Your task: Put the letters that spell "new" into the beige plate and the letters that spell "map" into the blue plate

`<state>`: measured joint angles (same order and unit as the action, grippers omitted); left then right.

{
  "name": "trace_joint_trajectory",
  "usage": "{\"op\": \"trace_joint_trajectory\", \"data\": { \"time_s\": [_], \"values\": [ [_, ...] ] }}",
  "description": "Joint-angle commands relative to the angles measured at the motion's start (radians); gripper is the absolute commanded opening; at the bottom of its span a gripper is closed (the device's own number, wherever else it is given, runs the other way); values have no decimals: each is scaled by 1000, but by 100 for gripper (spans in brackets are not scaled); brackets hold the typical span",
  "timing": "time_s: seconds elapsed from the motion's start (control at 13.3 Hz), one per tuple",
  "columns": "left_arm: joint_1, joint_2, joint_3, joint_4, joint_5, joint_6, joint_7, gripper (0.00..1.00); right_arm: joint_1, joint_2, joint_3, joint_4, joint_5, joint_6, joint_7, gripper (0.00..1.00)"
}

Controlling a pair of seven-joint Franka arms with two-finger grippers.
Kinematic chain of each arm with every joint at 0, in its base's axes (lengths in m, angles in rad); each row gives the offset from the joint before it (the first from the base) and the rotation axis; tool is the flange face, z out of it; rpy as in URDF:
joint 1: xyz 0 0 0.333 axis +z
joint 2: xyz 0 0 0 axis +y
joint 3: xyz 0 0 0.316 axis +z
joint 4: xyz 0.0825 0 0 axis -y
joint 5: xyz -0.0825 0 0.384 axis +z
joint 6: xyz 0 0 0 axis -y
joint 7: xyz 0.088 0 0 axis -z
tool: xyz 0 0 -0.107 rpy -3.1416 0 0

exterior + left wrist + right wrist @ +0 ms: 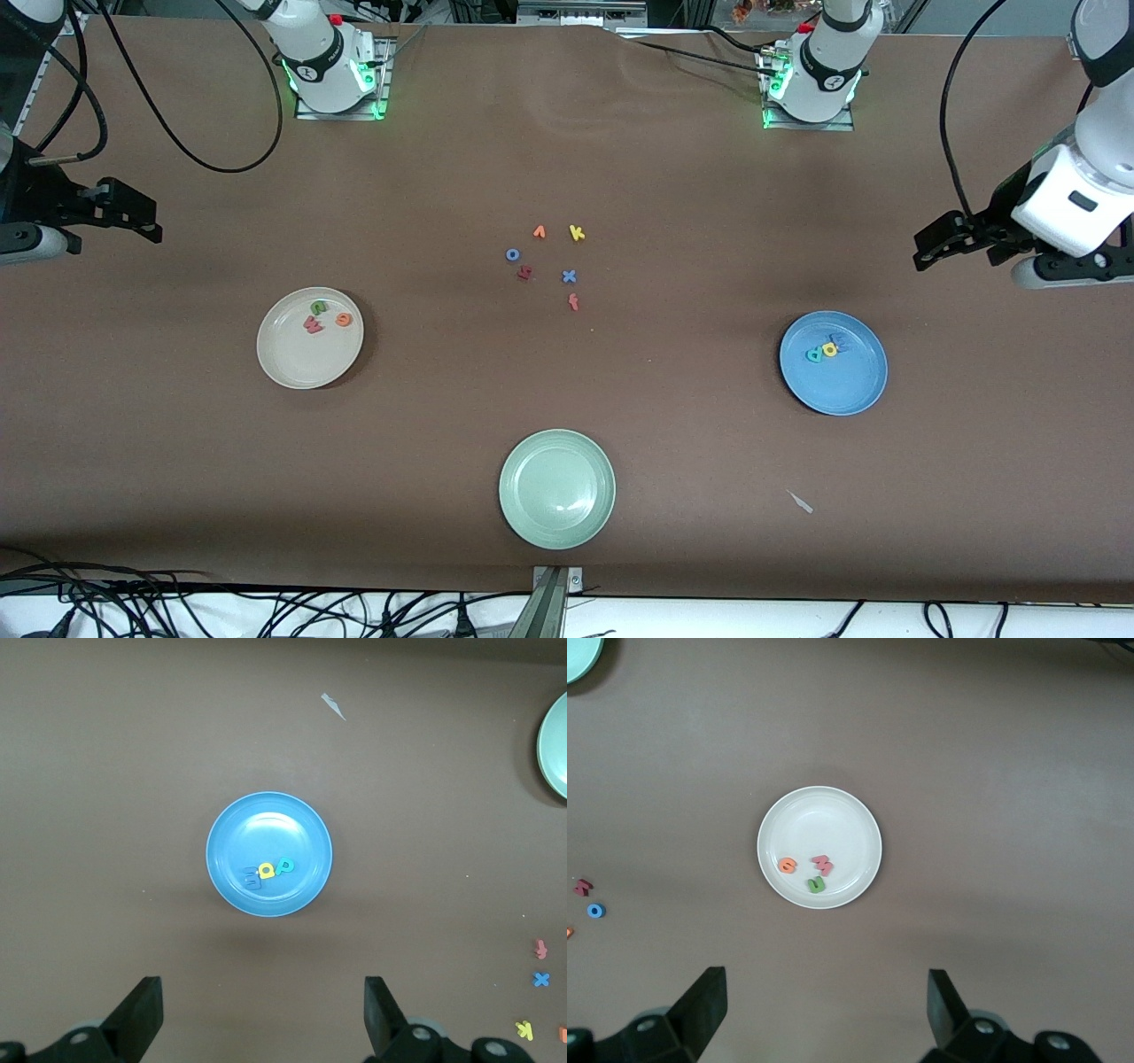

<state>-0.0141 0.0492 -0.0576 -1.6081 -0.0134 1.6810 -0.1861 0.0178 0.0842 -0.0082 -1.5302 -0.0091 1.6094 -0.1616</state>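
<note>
Green n, orange e and salmon w lie in the beige plate; blue m, yellow a and teal p in the blue plate. Sorting looks incomplete. Left pincer hangs wide and empty above the worktop's left-arm end, the blue plate below and ahead of it. Right pincer likewise wide, empty, above the right-arm end. Both arms pulled back, waiting.

- We see a plain cream-beige plate — green n, orange e, salmon-red w.
- Medium-blue plate — blue m, yellow a, teal p.
- Pale green plate.
</note>
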Motion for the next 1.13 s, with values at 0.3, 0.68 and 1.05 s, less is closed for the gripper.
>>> {"op": "trace_joint_trajectory", "data": {
  "time_s": [0.3,0.68,1.05],
  "values": [
    [-46,-65,32,-38,-28,-9,10,100,2,11,-6,33,6,-29,-6,100],
    [-43,-63,29,-38,-26,-9,8,100,5,11,-6,33,8,-29,-2,100],
    [-46,-65,25,-38,-20,-10,8,100,2,11,-6,33,8,-28,-2,100]
  ]
}}
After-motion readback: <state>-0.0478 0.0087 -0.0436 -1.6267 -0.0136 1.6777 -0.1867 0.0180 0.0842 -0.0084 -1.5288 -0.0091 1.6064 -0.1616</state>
